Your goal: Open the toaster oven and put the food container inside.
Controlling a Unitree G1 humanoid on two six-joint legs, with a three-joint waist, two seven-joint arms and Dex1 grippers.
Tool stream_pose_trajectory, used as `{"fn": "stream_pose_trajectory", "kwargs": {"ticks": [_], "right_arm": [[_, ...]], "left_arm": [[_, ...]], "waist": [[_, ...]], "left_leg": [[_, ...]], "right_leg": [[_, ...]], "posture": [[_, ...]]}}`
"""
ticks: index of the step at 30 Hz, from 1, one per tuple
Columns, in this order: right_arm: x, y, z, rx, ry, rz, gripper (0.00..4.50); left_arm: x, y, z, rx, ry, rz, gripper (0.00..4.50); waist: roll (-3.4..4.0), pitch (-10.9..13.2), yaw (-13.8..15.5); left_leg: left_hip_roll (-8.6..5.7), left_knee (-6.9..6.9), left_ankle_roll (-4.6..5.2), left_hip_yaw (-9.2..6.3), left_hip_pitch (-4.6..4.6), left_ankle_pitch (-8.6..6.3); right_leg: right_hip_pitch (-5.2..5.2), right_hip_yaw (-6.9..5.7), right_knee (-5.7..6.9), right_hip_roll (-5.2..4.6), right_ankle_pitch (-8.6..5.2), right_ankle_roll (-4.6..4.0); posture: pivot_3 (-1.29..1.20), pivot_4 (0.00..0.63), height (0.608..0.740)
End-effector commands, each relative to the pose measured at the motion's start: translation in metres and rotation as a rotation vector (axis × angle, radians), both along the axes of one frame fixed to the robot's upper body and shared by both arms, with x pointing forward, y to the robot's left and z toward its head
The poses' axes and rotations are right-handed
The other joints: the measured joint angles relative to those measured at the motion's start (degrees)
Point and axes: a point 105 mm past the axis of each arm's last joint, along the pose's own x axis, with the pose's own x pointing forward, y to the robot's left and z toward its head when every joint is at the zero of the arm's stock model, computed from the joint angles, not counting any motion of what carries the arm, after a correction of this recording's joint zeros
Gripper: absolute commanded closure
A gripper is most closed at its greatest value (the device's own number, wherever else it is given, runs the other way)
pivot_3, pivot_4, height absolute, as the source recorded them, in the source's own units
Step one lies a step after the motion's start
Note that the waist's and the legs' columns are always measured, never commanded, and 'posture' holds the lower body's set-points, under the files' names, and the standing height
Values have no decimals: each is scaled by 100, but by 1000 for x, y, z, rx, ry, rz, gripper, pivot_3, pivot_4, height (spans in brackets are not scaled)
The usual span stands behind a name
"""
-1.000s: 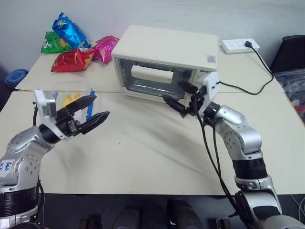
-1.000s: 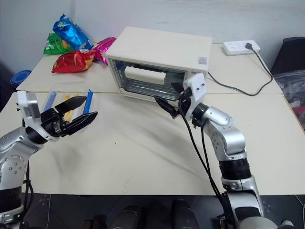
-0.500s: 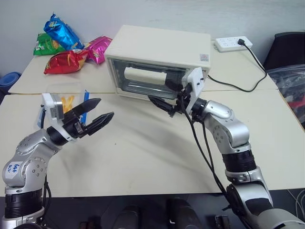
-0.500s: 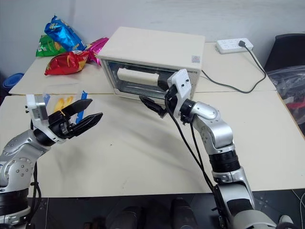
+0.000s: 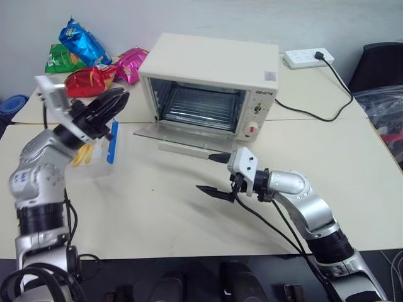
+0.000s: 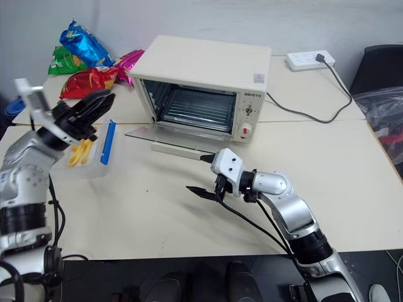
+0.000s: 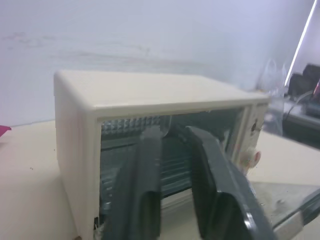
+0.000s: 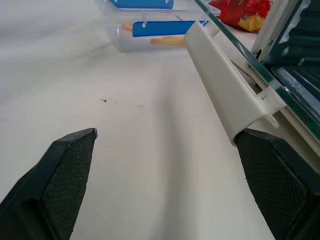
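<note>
Now the toaster oven [image 5: 211, 78] sits at the back middle of the desk [image 5: 189, 214]. It is a boxy cream-white thing with smooth sides. Its glass door [image 5: 182, 135] is swung open above the desk, with a long cream handle [image 5: 189, 150] along its front edge. Inside you can see a shiny wire rack [image 5: 201, 104]. Two round knobs [image 5: 252, 123] sit on its right side, and the lower one has red on it. A black cord [image 5: 327, 94] runs from the oven to a white power strip [image 5: 305, 58] at the back right corner.

The food container [image 5: 97, 148] is a clear plastic box with a blue clip on its side and yellow fries inside. It rests on the desk near the left edge, left of the door.

Shiny, crinkly snack bags [image 5: 94, 60] lie at the back left corner.

The left claw [image 5: 107, 104] is shut on nothing and hangs in the air above the box. The right claw [image 5: 214, 173] is wide open, just in front of the door handle, holding nothing.

A second ago the door was up and closed, with the right claw at its handle. Then the left claw was open and lower, near the box; now it is higher and pinched shut.
</note>
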Motion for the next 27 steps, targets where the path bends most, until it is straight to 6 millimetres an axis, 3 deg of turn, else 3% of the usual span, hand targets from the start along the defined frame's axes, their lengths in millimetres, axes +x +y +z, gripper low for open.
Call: {"fn": "stream_pose_trajectory", "kwargs": {"ticks": [1,5,10,15,18,22,25,27], "right_arm": [[-6,-3,-2,12,-40,7,0],[-14,-22,-15,22,-22,-36,0],[-34,-63,-39,37,36,-134,0],[-44,-95,-40,44,26,-207,0],[-39,-101,-18,148,-40,-217,0],[-24,-96,3,254,-85,-216,0],[-19,-82,22,378,-72,-150,0],[-19,-73,31,409,-95,-103,0]], "left_arm": [[16,-8,-25,184,28,18,4473],[16,-14,-39,268,46,-25,4473],[11,-20,-62,385,60,-20,4473],[2,-31,-86,484,49,-10,4473],[-8,-33,-107,529,56,-2,4473],[-17,-25,-116,414,81,99,4473],[-38,-15,-101,167,10,165,4473],[-58,1,-89,13,-39,243,3934]], "waist": [[-1,-1,8],[-5,1,16],[-6,2,74],[-7,2,132],[-8,3,144],[-7,3,154],[-7,3,138],[-8,3,139]], "left_leg": [[0,0,0,0,0,0],[-3,1,0,-4,-10,-1],[-8,12,0,-5,-16,-1],[-8,13,0,2,-5,-1],[-6,14,0,3,-4,-1],[-5,13,0,3,5,-1],[-4,11,0,1,10,-1],[-1,9,1,0,10,-2]], "right_leg": [[-2,2,0,1,0,0],[-9,2,6,0,0,0],[-11,4,1,-6,1,2],[-7,15,9,-5,2,4],[-7,18,12,-3,2,4],[3,18,10,-4,2,4],[8,17,9,-4,2,4],[6,21,5,-3,2,4]], "posture": [[0,150,740],[0,150,740],[0,150,740],[0,150,740],[0,150,740],[0,150,740],[0,150,740],[0,150,740]]}}
